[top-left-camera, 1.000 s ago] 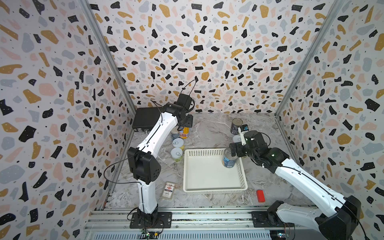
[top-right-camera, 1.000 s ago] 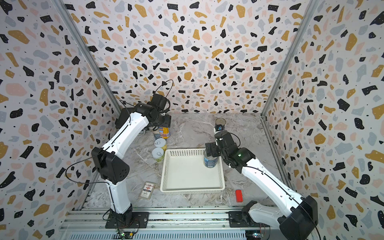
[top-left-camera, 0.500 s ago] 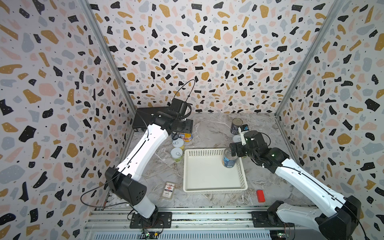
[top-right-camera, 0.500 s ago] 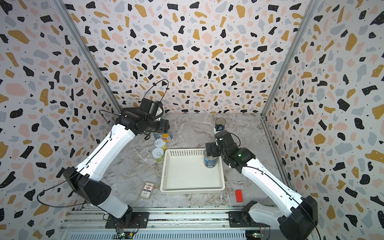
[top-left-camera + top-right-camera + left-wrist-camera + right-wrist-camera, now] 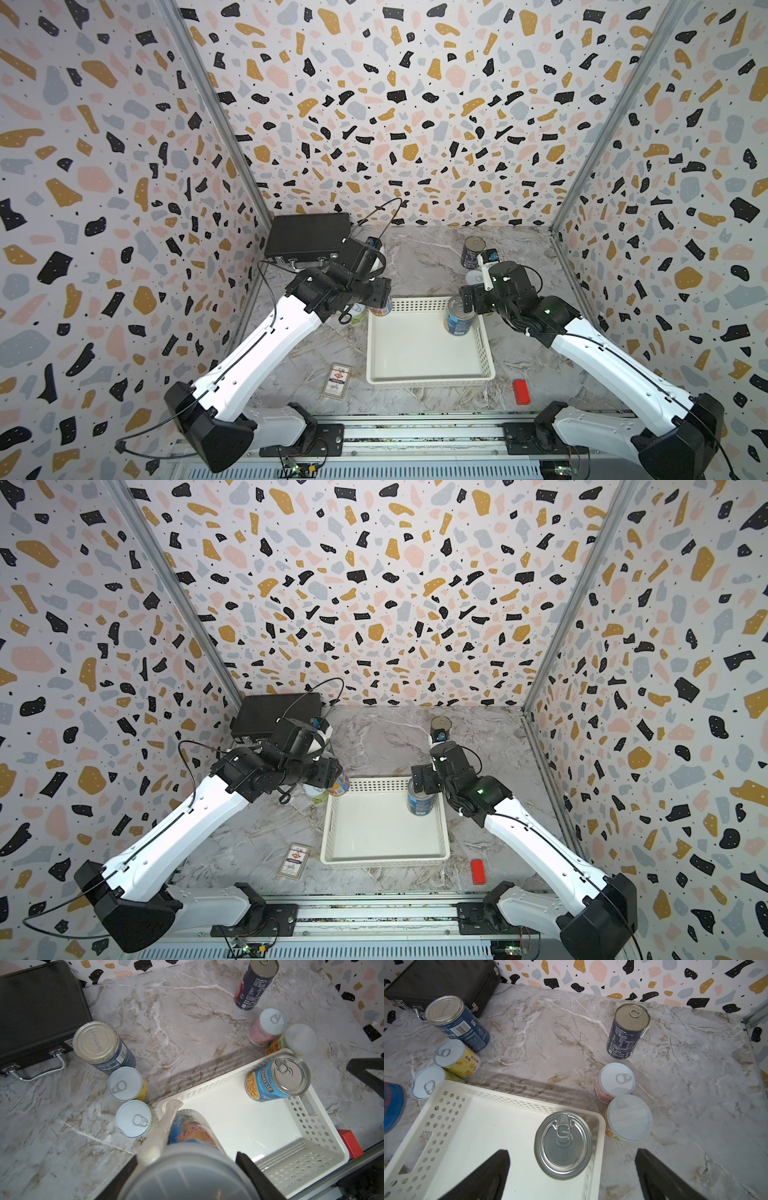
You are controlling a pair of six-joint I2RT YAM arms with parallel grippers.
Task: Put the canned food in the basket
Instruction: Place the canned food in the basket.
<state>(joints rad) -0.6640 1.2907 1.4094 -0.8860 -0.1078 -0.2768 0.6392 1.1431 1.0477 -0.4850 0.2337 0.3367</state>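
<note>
My left gripper [image 5: 187, 1167] is shut on a can [image 5: 191, 1128] with a blue and orange label and a pale lid. It hangs over the far left corner of the white basket [image 5: 432, 380], seen in both top views as the same can [image 5: 381, 308] [image 5: 338, 785]. A blue-labelled tin [image 5: 459, 318] [image 5: 563, 1145] stands inside the basket at its far right corner. My right gripper [image 5: 571, 1176] is open just above it, its black fingers [image 5: 488, 1174] apart and clear of the tin. Several cans stand on the table: dark blue [image 5: 99, 1047], yellow [image 5: 125, 1083], green [image 5: 135, 1119], navy [image 5: 255, 985], pink [image 5: 268, 1026].
A black briefcase [image 5: 307, 241] lies at the back left, close to the cans there. A flat card box [image 5: 337, 380] lies left of the basket's near corner, and a red block [image 5: 520, 390] lies to its right. Patterned walls close three sides.
My left arm has swung down and right from the cans by the briefcase to the basket's far left corner, carrying a can. The right arm stays put.
</note>
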